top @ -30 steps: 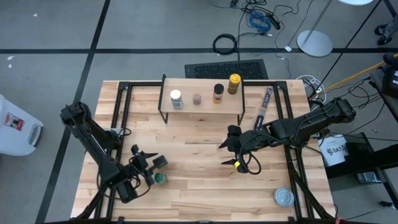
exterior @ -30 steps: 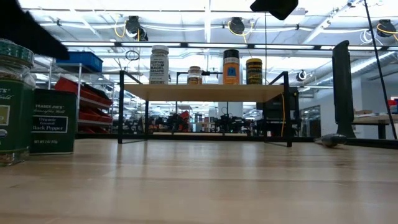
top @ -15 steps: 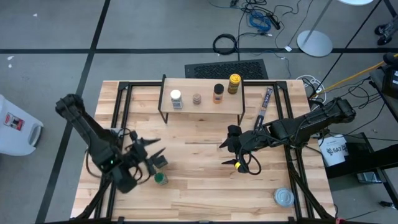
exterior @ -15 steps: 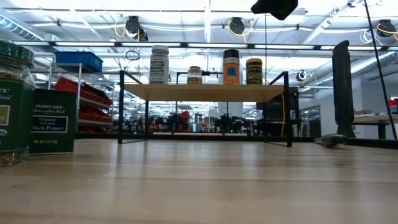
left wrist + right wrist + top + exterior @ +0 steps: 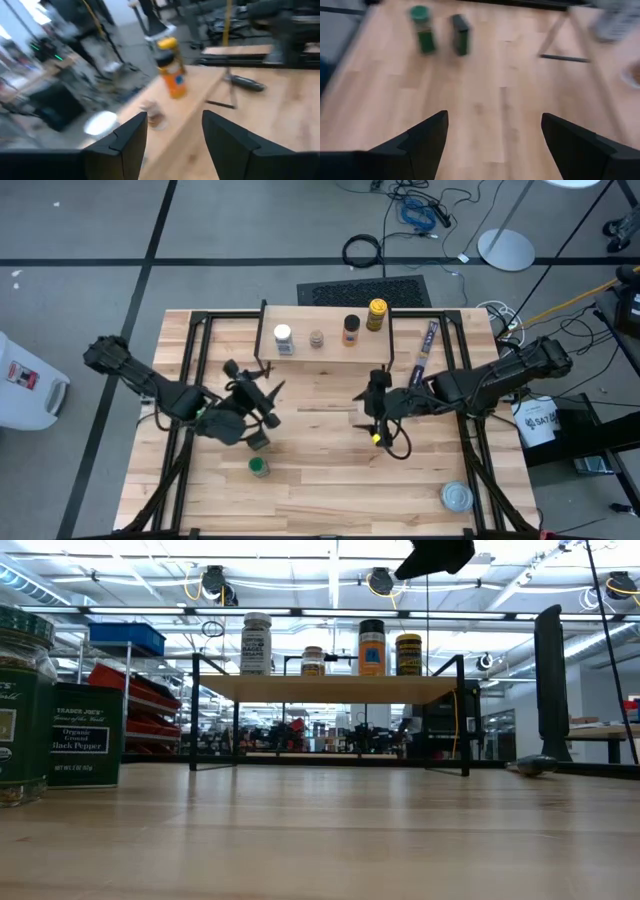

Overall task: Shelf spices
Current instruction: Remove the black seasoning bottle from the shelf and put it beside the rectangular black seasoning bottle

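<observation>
4 spices up on shelf (image 5: 322, 350). Green-lid jar (image 5: 259, 467) + dark tin (image 5: 257, 440) on table (image 5: 320, 480), front-left. Left gripper (image 5: 262, 395) hovers just past the tin, fingers open, empty. Right gripper (image 5: 375, 405) mid-table, open, moving. Looks like between picks; next prob reach R up to the jars at the shelf's right end. Light wood top, silver tin (image 5: 457, 497) front-right, lab racks behind.

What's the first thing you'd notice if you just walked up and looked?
Four spice jars lined up on the shelf at the table's far edge, the yellow-lidded jar brightest. On the table's near left, the green-lidded jar and the dark square tin wait beside the open left end effector.
</observation>
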